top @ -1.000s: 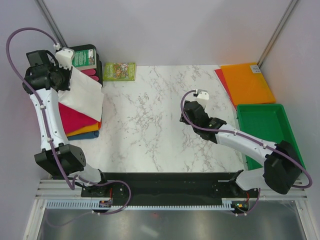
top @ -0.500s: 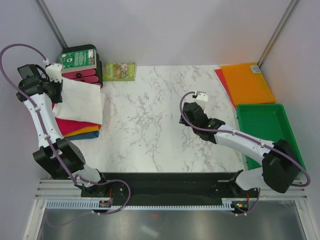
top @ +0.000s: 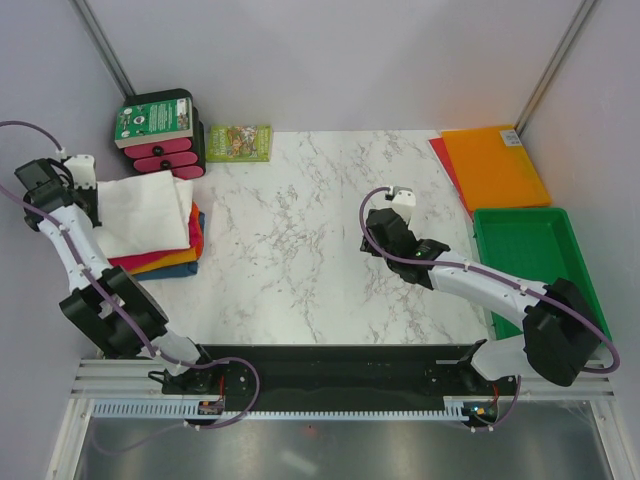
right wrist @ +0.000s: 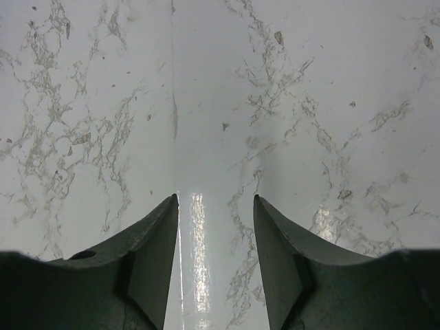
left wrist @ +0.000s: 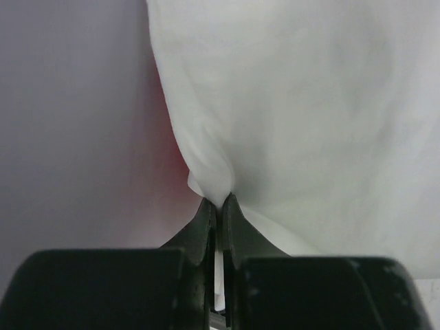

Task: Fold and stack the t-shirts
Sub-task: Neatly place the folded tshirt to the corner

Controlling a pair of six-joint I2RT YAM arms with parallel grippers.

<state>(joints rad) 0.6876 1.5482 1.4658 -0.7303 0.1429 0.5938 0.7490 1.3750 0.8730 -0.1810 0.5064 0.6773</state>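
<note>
Right of the pile of folded t-shirts (top: 168,262), the right gripper (right wrist: 215,199) is held unclenched and empty above the marble table (top: 290,250), while atop the pile the white t-shirt (top: 145,210) is spread, its left edge clenched in the left gripper (left wrist: 220,203).

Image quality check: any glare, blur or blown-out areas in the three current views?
Top external: even light, sharp, soft shadows only. Left wrist: the white t-shirt is greyish, not blown out; the left gripper pinching it is dark and soft. Right wrist: a glare streak on the table inside the open right gripper.
</note>
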